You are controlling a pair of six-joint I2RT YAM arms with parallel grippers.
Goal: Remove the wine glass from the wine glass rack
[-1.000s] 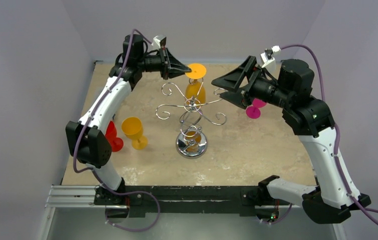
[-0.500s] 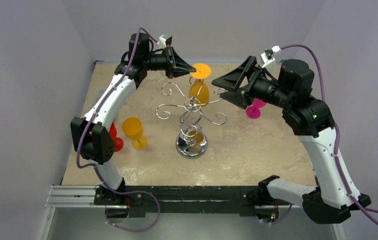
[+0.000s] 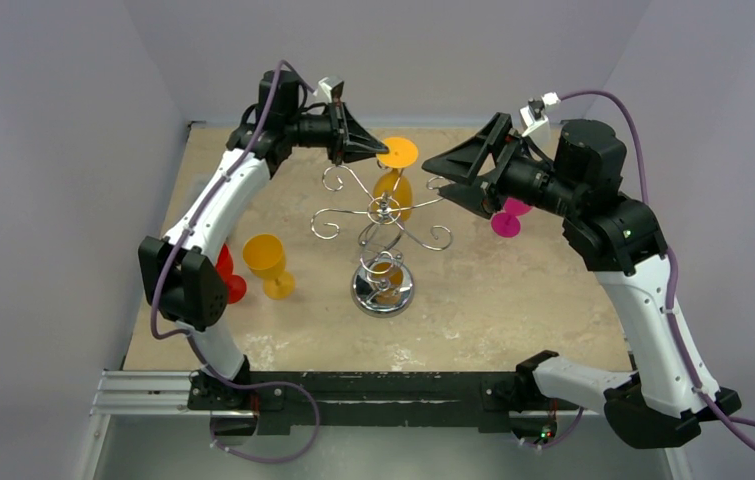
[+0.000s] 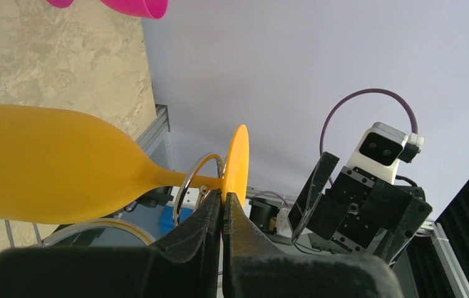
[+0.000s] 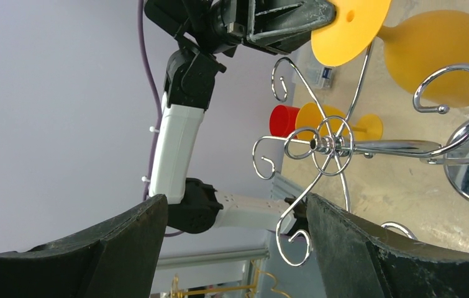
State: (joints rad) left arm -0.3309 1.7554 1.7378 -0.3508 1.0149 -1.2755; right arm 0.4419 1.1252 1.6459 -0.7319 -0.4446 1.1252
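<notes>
The left hand (image 3: 383, 151) is pinching, fingers shut, the thin flat round foot of the smooth orange plastic wine glass (image 3: 391, 190). Its teardrop bowl is hanging upside down just below the fingertips, with the stem sitting in a curled loop of the shiny chrome wire wine glass rack (image 3: 383, 212). The right hand (image 3: 438, 180) is gaping empty, the scroll arms just ahead of it. One rack and four glasses are showing — three resting on the mottled beige tabletop (image 3: 513, 300): a yellow-orange plastic goblet (image 3: 266, 262), a red plastic glass (image 3: 230, 280) and a pink plastic glass (image 3: 509, 220).
</notes>
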